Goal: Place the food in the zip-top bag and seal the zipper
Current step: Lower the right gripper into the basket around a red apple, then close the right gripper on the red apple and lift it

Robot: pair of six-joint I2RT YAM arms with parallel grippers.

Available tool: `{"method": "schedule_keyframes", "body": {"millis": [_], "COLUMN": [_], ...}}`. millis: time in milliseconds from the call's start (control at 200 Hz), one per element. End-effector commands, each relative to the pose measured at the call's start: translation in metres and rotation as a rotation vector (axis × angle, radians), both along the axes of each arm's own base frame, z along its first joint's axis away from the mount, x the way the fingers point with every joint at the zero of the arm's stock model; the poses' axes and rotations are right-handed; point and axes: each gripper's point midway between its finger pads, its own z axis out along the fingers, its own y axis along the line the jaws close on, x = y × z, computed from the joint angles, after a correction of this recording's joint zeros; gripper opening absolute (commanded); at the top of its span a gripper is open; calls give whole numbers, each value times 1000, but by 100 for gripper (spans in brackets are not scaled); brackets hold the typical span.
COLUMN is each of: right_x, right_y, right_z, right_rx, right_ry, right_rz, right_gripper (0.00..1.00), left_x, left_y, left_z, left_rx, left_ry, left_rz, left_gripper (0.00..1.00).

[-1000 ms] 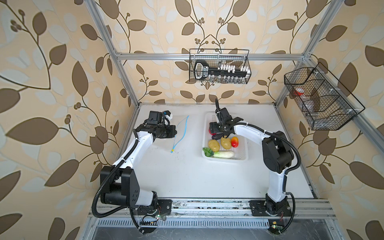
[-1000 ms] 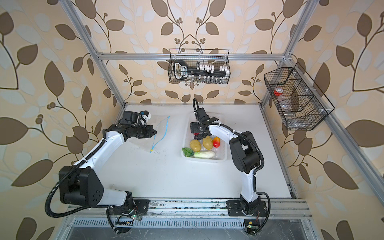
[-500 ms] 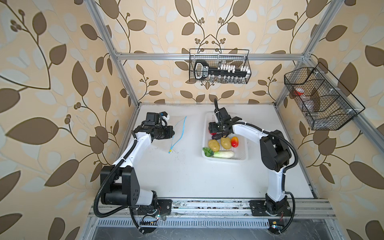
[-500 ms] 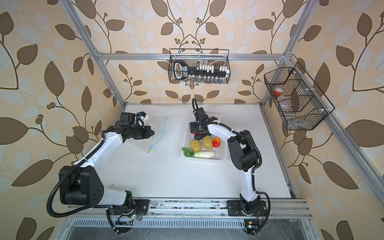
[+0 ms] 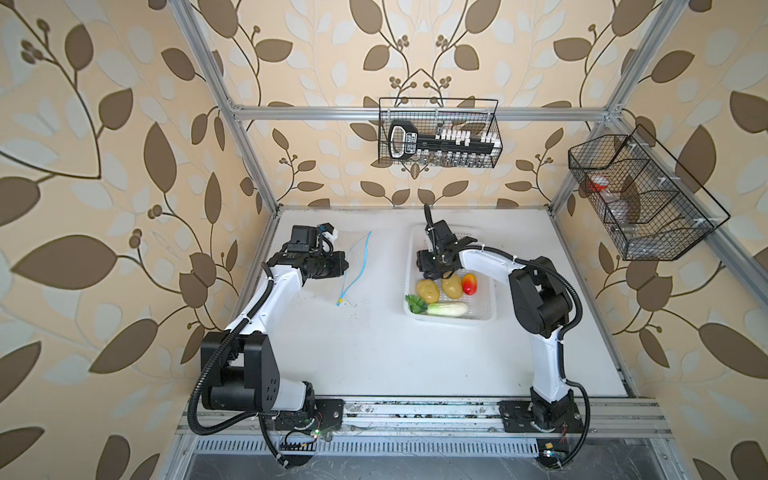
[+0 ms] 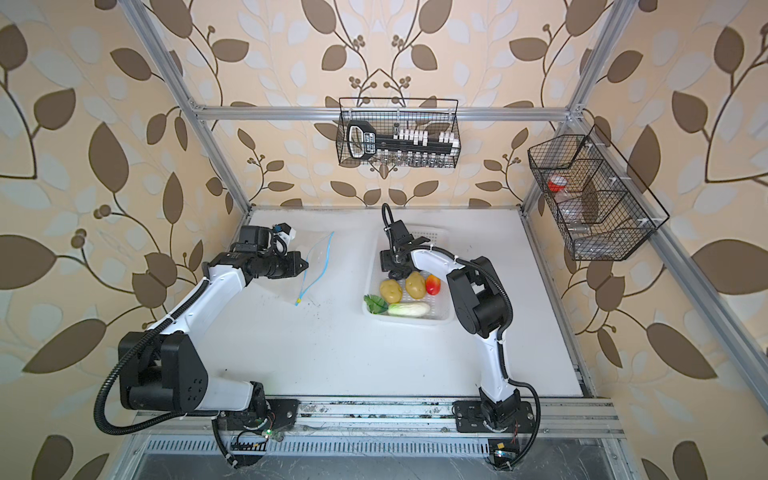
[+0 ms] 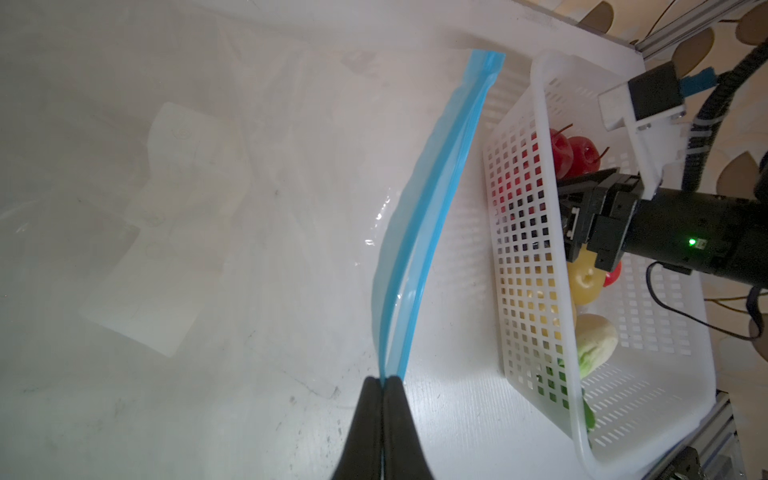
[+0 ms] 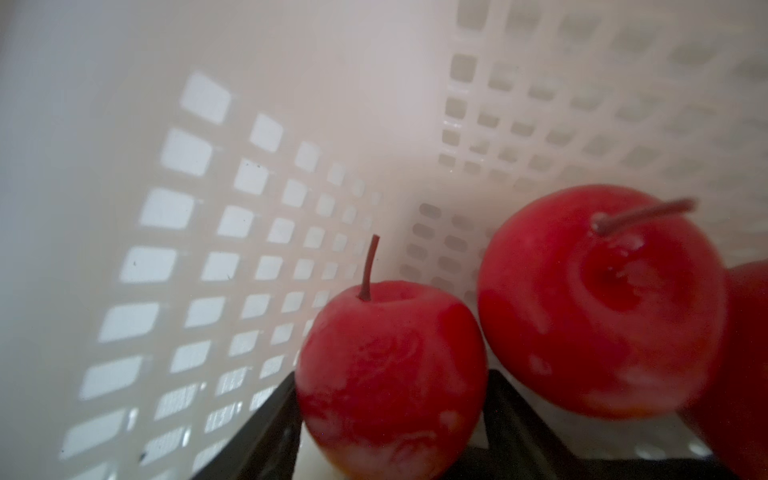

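Clear plastic of the zip-top bag lies on the white table, at the left in both top views and apart from the white perforated basket; its light-blue zipper runs along the edge facing the basket, with the yellow slider tab at the near end.

Left gripper: fingers pressed together, pinching the zipper strip; in the left wrist view the strip's two lips meet at the fingertips and bow apart further along; the bag's clear body spreads away to one side of the fingers.

Right gripper: lowered inside the basket at its far end; in the right wrist view a red apple sits between the two black fingers, stem upward, filling the gap between them; the jaws stand spread to the apple's width and close against both its sides; whether they press on it cannot be told.

A second apple lies just beside the first, outside the fingers; a third red shape shows at the frame edge.

Other food lies in the basket's near half, clear of the gripper: two potatoes, a red-yellow fruit and a cabbage along the near wall.
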Motion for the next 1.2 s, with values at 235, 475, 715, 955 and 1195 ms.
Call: {"method": "schedule_keyframes", "body": {"millis": [235,475,715,955,1195], "right_x": [18,23,20,6,-11], "right_y": [-1,-12,-9,-14,-14], "right_z": [-4,2,23,54,75], "right_rx": [40,104,139,156,191], "right_ry": [-17,-23,-43,-93,-129], "right_rz": [-22,-60,-45,-46,-54], "right_gripper": [73,59,39,39,39], "left_x": [1,2,3,3,2], "left_y": [-1,1,1,1,1], "left_z": [5,5,2,2,5], "left_rx": [-30,-25,-30,-34,-35], "left_ry": [-21,-24,-22,-21,-26], "left_rz": [-4,5,10,8,10], "left_gripper": [0,0,0,0,0]}}
